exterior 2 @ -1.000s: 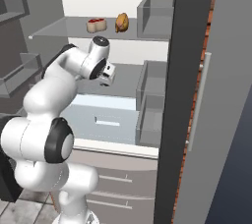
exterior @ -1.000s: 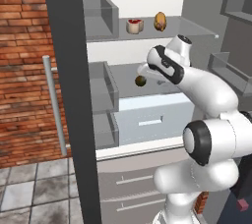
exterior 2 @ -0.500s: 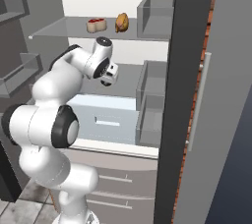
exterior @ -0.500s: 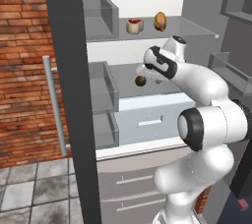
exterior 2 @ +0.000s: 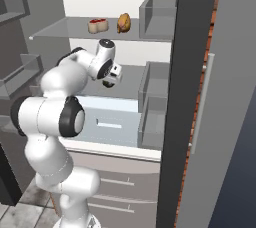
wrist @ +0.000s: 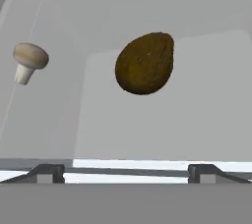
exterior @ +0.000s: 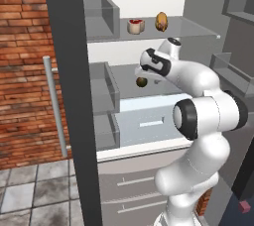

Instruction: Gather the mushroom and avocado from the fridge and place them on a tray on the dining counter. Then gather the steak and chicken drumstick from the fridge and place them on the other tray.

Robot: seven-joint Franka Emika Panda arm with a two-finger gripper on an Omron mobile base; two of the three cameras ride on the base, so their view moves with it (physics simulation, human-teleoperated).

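The fridge [exterior: 67,71] stands open. On its middle shelf lies the dark brown-green avocado [exterior: 142,82] [wrist: 145,63], with the pale mushroom [wrist: 28,61] to its left in the hand view. My gripper [exterior: 149,74] [wrist: 125,173] is inside the fridge just short of the avocado, pointing at it, open, with nothing between its fingers. The red steak [exterior: 135,26] [exterior 2: 98,25] and the tan chicken drumstick [exterior: 161,21] [exterior 2: 124,21] sit side by side on the glass shelf above. The trays and the dining counter are out of view.
Clear bins [exterior: 101,9] [exterior 2: 157,14] stand at the shelves' side. A pale blue drawer [exterior: 149,123] sits below the middle shelf, and door racks [exterior: 238,7] hang on the open door. A brick wall [exterior: 25,46] and a steel handle [exterior: 54,106] flank the fridge.
The arm's elbow has rolled upward and the hand has edged slightly closer to the avocado. The food has not moved and the gripper has stayed open.
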